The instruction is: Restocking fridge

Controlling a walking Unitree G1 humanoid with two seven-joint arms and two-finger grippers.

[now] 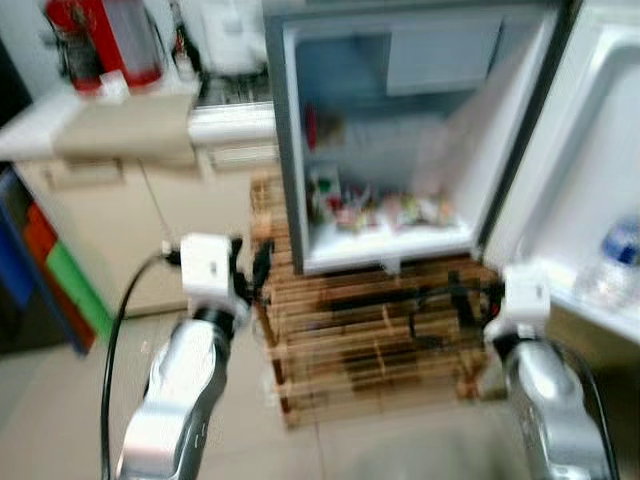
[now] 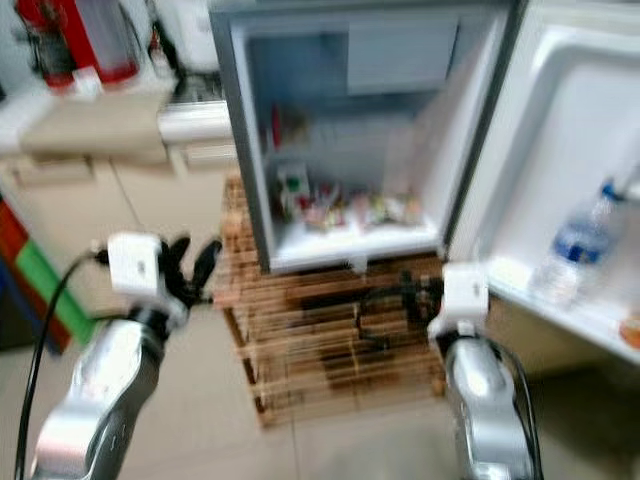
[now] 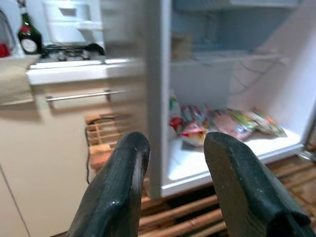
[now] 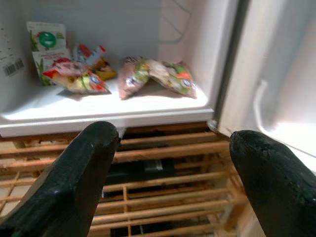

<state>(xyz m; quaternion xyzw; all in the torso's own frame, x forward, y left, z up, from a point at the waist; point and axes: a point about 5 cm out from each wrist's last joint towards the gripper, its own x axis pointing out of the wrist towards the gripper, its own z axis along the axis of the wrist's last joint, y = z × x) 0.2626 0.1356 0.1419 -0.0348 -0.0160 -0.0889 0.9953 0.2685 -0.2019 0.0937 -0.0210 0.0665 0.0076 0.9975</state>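
Fridge [image 1: 290, 150] standing open on a low wooden slatted rack [image 1: 370, 350], seen from the robot's head looking down and forward; the head pictures are blurred. The fridge door [image 2: 570, 150] swings out to the robot's right, and a water bottle [image 2: 575, 250] with a blue label stands on its door shelf. Inside, the bottom shelf [image 4: 74, 106] holds several colourful snack packets [image 4: 158, 74] lying flat and a green-and-white carton [image 4: 47, 42] standing toward the back on the left. The upper part of the fridge looks mostly bare, though blur makes it hard to be sure.

Both silver arms reach forward at rack height. The left end effector [image 3: 173, 182] hovers just outside the fridge's left wall, its two black fingers apart and holding nothing. The right end effector [image 4: 173, 163] hovers in front of the bottom shelf's edge, near the door hinge side, its fingers spread wide and likewise empty.

To the left, a pale tabletop [image 1: 110, 125] carries a red appliance [image 1: 100, 40], with a stove [image 3: 69, 49] and a dark bottle [image 3: 28, 37] farther back.

Judging by the contents, some stocking is done. With both end effectors empty, the next item must be fetched before more can go in.
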